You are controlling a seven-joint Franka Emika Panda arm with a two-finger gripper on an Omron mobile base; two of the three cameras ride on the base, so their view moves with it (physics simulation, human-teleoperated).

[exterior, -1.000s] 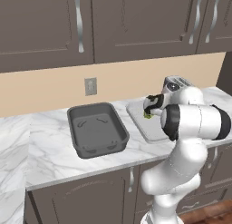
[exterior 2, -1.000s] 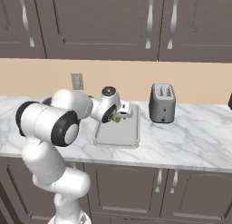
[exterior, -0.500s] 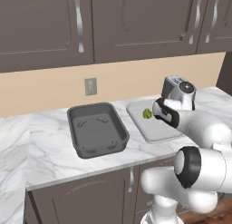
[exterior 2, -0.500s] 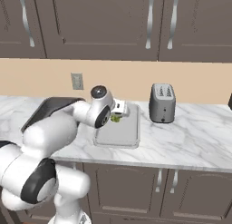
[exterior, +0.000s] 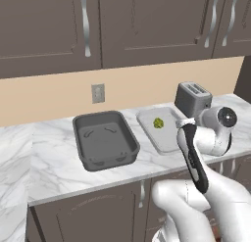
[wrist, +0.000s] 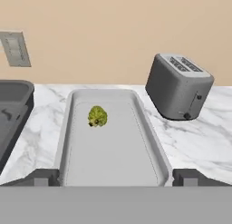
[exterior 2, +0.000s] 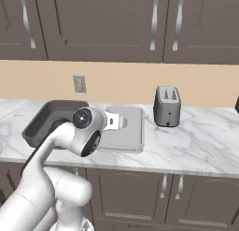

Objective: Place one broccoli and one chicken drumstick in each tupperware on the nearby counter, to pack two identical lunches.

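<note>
One broccoli [wrist: 97,116] [exterior: 158,123] lies alone in the far half of the pale grey shallow tupperware [wrist: 113,159] [exterior: 164,138] [exterior 2: 130,132]. To its left stands the dark grey deep tupperware [exterior: 105,140] [exterior 2: 46,118] [wrist: 11,109], with nothing in it. My gripper [wrist: 116,177] hovers at the pale tupperware's near end, looking along it at the broccoli; it is open and holds nothing. In the right base view the hand [exterior 2: 114,122] hangs over that tupperware's left part. The chicken drumstick is out of view.
A silver toaster [exterior: 193,99] [exterior 2: 167,106] [wrist: 179,86] stands just right of the pale tupperware on the white marble counter [exterior: 49,153] [exterior 2: 200,141]. A wall outlet [exterior: 98,93] sits above the dark tupperware. Dark cabinets hang overhead.
My hand has drawn back from the broccoli toward the counter's front edge, and the arm has swung round. The broccoli stays in the pale tupperware. The jaws stay open.
</note>
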